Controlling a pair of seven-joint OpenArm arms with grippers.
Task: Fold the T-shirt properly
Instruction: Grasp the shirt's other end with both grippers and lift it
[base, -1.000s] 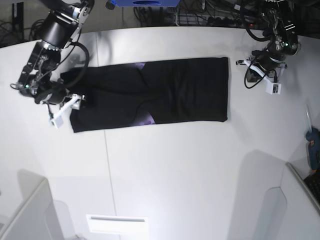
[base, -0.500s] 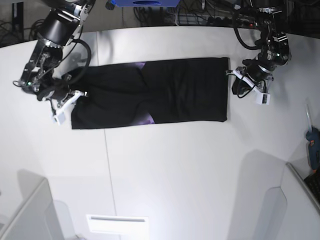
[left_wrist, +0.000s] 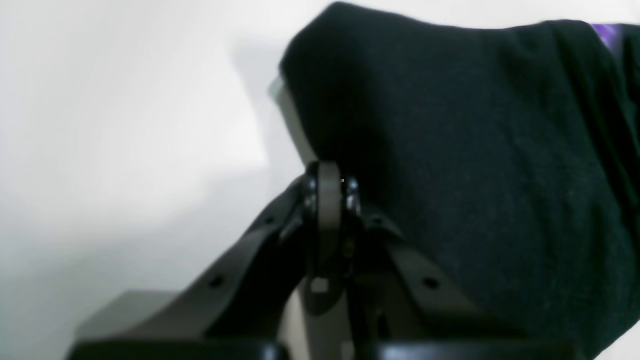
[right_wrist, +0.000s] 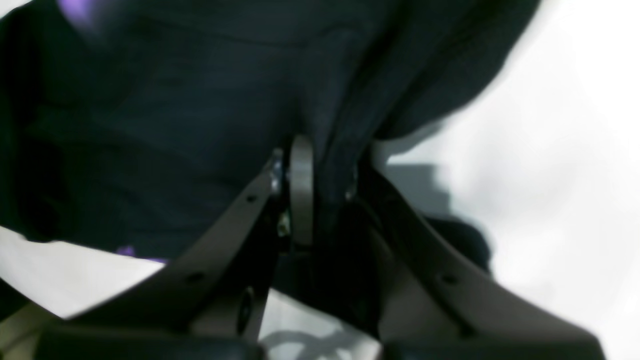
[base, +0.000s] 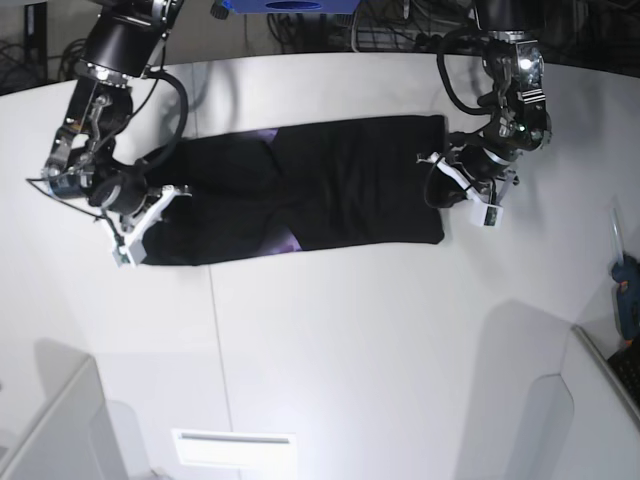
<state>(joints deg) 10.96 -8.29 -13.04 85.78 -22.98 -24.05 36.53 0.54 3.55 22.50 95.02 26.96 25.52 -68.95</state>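
1. The left claw (left_wrist: 327, 200) sits at the shirt's (base: 300, 195) edge, its tips pressed together; whether cloth is pinched between them cannot be told.
2. The right claw (right_wrist: 320, 185) is clamped on a bunched fold of black cloth (purple print peeks out).
3. The shirt lies as a long folded band across the white table (base: 350, 350), between both arms.

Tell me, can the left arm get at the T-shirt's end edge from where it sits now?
Probably yes: the left gripper sits right at the T-shirt edge, black cloth against its fingers, nothing between.
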